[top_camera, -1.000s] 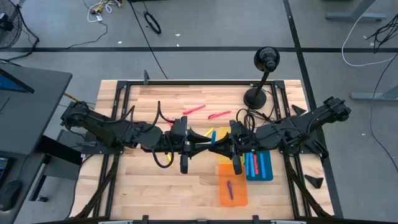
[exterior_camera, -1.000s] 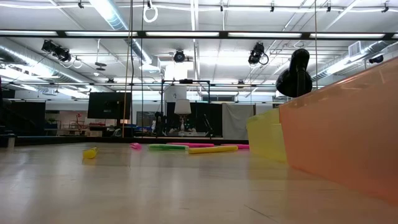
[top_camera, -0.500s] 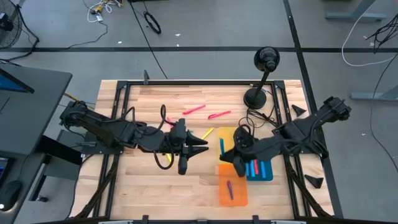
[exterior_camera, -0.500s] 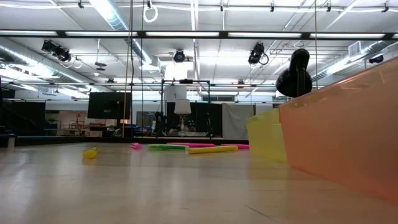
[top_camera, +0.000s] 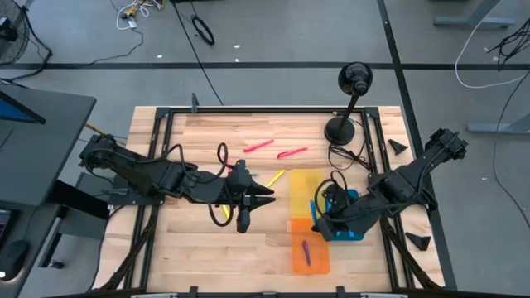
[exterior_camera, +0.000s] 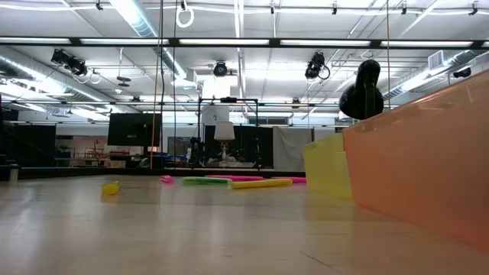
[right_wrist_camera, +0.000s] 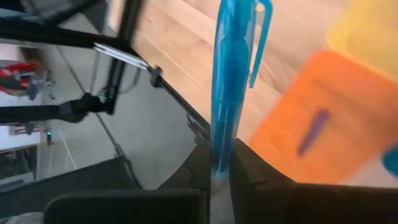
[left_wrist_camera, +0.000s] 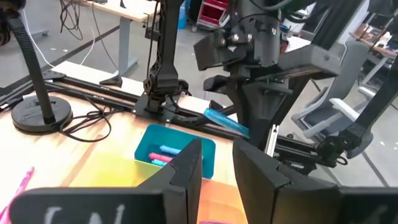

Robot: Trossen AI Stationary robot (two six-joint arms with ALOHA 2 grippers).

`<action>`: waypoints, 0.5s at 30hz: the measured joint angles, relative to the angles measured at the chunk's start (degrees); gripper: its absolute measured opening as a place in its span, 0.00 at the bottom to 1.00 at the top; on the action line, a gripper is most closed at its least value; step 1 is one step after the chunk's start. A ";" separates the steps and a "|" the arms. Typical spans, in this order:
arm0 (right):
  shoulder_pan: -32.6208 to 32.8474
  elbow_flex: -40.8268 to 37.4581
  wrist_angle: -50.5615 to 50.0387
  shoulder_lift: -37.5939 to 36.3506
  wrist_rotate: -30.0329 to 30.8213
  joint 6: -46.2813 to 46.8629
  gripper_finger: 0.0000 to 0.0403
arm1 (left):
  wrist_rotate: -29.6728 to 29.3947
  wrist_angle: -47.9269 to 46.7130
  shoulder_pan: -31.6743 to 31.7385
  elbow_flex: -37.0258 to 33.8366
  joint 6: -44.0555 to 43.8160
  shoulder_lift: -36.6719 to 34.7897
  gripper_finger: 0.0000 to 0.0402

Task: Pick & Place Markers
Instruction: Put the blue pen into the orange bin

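Wooden table [top_camera: 190,232], translucent plastic orange tray [top_camera: 308,257], glossy blue marker [right_wrist_camera: 225,93].

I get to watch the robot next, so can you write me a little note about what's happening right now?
Right gripper: shut on a blue marker, above the blue tray.
Left gripper: holds nothing, fingers slightly apart, waiting mid-table.
Done: the blue tray has blue and pink markers inside; a purple marker lies in the orange tray.
Left: drop the blue one in a tray. Three pink markers and two yellow markers lie on the table. The low view also shows a green marker. The yellow tray looks empty.
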 joint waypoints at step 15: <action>6.53 0.00 -8.75 0.05 -4.66 19.82 0.05 | 0.04 -2.95 0.07 -0.01 0.63 0.00 0.24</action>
